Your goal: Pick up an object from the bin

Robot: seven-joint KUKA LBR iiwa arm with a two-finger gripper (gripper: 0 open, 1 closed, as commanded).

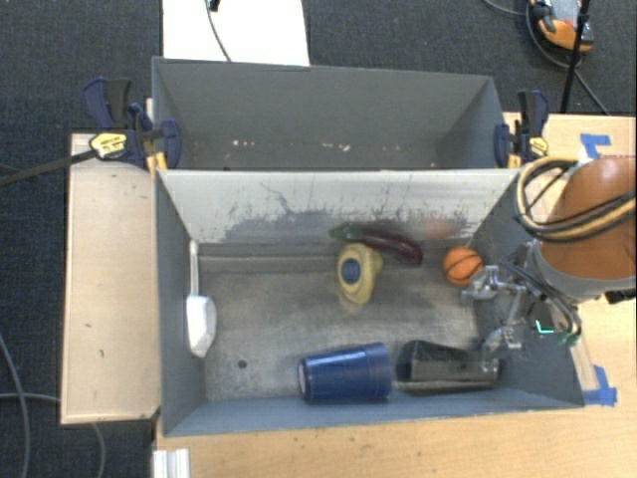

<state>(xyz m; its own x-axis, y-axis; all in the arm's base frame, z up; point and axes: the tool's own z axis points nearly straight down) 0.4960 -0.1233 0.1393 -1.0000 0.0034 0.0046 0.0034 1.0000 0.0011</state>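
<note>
One black thing (443, 364), long and low, is lying along the near wall of the bin (299, 217), in its right near corner. The gripper (501, 317) is hanging over that thing's right end, its metal tip showing right at the thing's far right edge; whether they are touching cannot be told. How wide the gripper is standing cannot be told either, and nothing is showing in its grasp.

Just left of the black thing, end to end with it, one blue cup (345, 372) is lying on its side by the near wall. One orange ball (462, 265) is sitting far of the gripper, close to the right wall. Left of the ball, one dark purple eggplant (386, 244) is lying against the far wall. One yellow rounded thing (356, 273) with a dark middle is resting just near of the eggplant, about mid-bin. One white spoon (200, 322) is lying along the left wall, well apart from the rest. That is making six things, one of each kind.

The arm's orange cover (597, 227) is showing over the bin's right rim, with black cables (542, 192) looping across it.
</note>
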